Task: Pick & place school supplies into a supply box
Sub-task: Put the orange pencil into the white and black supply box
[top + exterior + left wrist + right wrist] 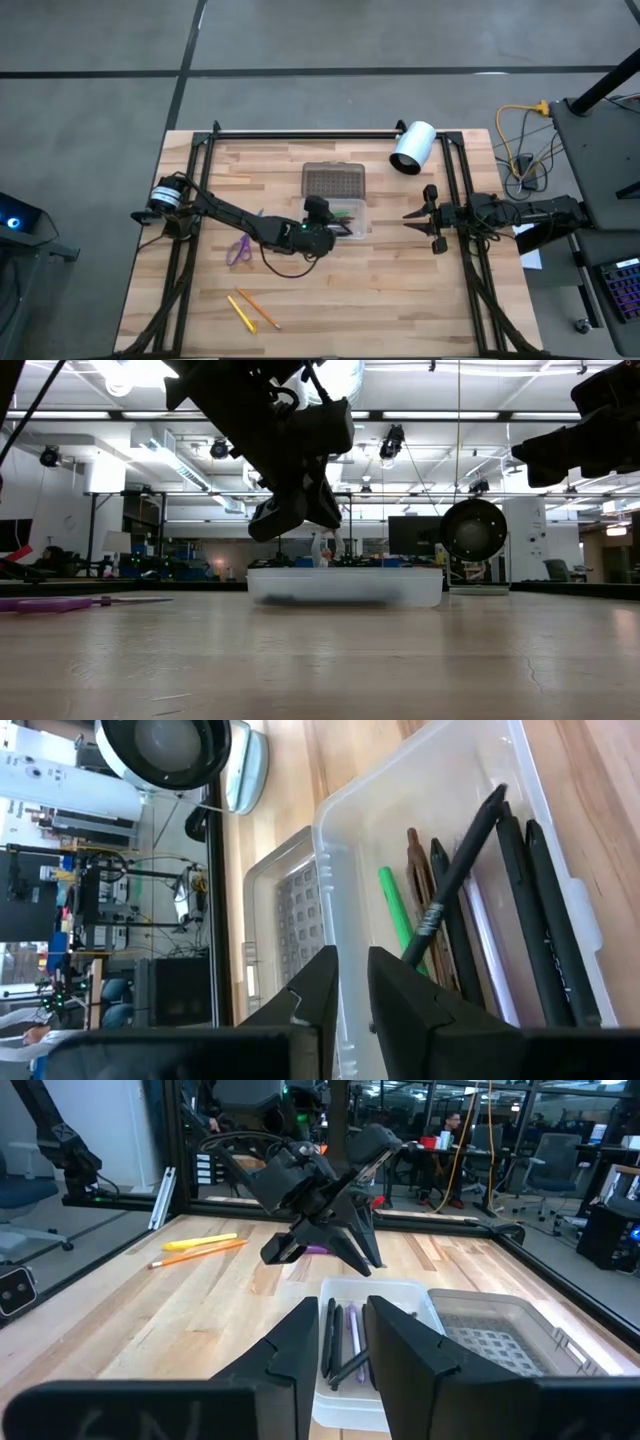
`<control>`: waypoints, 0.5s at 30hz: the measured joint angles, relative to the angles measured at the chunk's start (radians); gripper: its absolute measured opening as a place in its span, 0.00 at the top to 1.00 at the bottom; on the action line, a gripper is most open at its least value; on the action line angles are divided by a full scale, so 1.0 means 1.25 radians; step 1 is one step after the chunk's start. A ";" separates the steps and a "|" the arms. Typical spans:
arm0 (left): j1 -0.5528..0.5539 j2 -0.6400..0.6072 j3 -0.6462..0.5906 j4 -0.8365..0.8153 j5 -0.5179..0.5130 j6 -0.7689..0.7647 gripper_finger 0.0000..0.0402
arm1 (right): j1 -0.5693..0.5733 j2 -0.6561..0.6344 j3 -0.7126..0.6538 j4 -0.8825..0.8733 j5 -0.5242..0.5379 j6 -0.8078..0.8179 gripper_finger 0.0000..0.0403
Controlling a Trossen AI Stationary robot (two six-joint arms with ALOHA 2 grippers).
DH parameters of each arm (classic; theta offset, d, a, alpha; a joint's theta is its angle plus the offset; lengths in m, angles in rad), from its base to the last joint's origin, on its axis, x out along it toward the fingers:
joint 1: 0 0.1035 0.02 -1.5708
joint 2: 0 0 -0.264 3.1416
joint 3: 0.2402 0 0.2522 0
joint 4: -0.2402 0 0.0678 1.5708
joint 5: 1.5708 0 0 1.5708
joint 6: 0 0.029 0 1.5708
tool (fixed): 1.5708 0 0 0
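The clear supply box [357, 224] sits mid-table, its dotted lid [333, 180] lying open on its far side. Inside it lie several dark pens, a brown pencil and a green one [395, 905]. One black pen [455, 870] slants across the others with its tip inside the rim. My left gripper [352, 980] hovers just above the box's left end [295, 525], open by a narrow gap and empty. My right gripper [406, 218] waits to the right of the box, level and pointing at it, also narrowly open [340, 1315]. Purple scissors [240, 250] and two yellow-orange pencils [252, 310] lie flat on the table.
A white cylinder [412, 147] lies on its side near the far edge, right of the lid. Black frame rails run along the left, right and far sides of the table. Bare wood lies between the box and the near edge.
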 joint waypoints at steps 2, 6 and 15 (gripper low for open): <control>-0.003 0.000 0.000 -0.011 0.000 0.008 0.89 | 0.000 0.000 0.000 0.000 0.000 0.000 0.81; -0.017 0.000 0.004 -0.040 0.001 0.022 0.89 | 0.000 0.000 0.000 0.000 0.000 0.000 0.83; -0.054 -0.015 0.005 -0.070 0.002 0.014 0.89 | 0.000 0.000 0.000 0.000 0.000 0.000 0.81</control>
